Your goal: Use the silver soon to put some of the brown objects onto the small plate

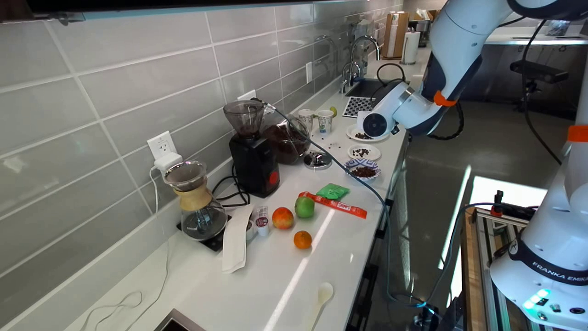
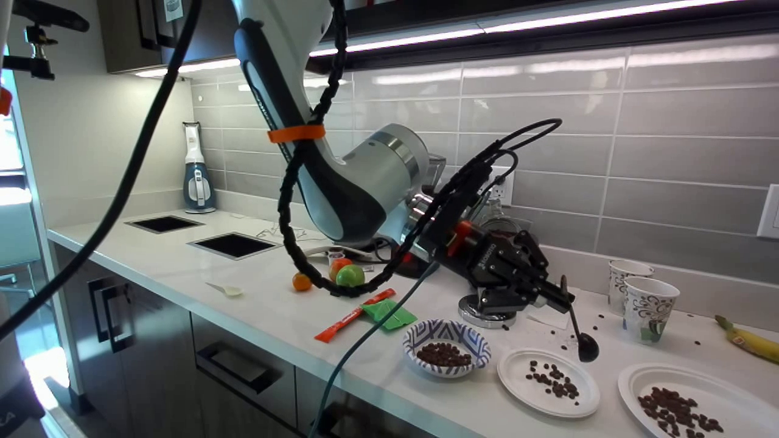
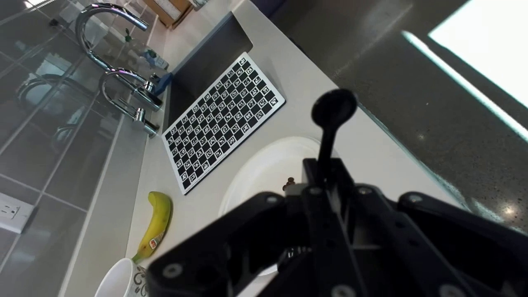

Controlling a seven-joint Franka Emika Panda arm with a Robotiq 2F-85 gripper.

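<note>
grasping spoon (image 2: 588, 347) with the end effector (image 2: 566, 298), near the small plate (image 2: 535, 395)
with brown objects (image 2: 568, 389) on that plate, bowl (image 2: 443, 370) beside it

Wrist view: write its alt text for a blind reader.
The robot's tool grips a dark spoon and partly hides a white plate holding a few brown bits. Beyond it are a checkered board, a sink and chrome faucets; a banana and patterned cup are at lower left.
</note>
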